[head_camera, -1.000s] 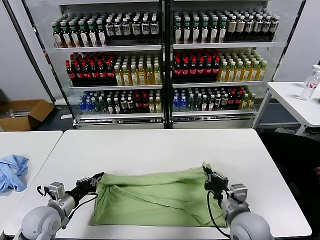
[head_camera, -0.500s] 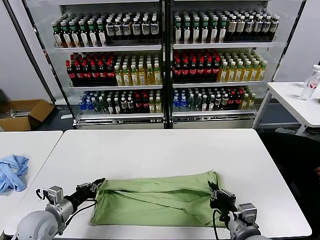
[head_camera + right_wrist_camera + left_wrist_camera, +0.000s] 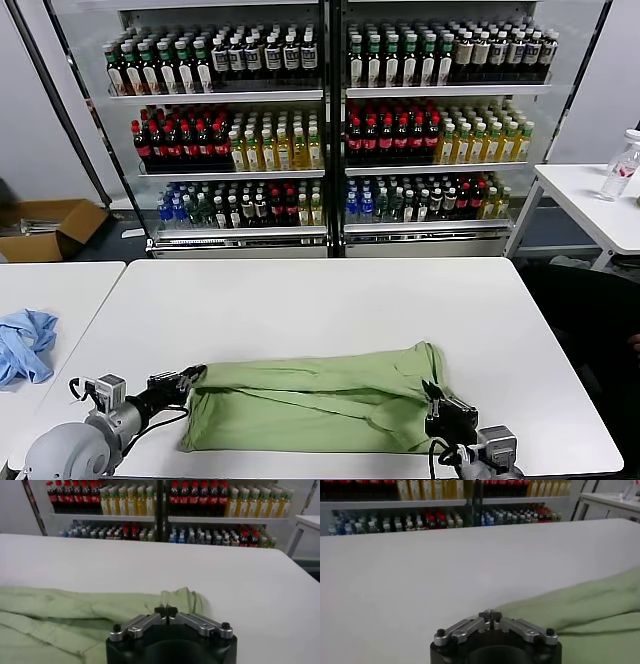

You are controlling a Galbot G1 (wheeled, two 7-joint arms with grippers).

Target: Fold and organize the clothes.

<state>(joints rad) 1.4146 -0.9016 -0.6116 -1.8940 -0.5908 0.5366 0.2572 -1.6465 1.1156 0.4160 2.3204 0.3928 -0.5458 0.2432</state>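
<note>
The light green polo shirt (image 3: 310,405) lies folded into a long band across the near part of the white table (image 3: 320,300). Its collar, buttons and chest print are hidden. My left gripper (image 3: 188,377) is low at the shirt's left far corner, shut, with the thin fabric edge running to its tips (image 3: 490,614). My right gripper (image 3: 432,388) is low at the shirt's right end, shut, with bunched fabric (image 3: 175,596) rising right at its tips (image 3: 165,610). The shirt also shows in the left wrist view (image 3: 590,605) and the right wrist view (image 3: 60,610).
A light blue cloth (image 3: 25,345) lies on the separate table at the left. Drink coolers (image 3: 330,130) stand behind the table. A side table with a clear bottle (image 3: 620,165) is at the far right. A cardboard box (image 3: 45,225) sits on the floor at the left.
Both grippers came down and toward me, bringing the shirt's raised far edge with them. The shirt now lies flatter and narrower, as a folded band.
</note>
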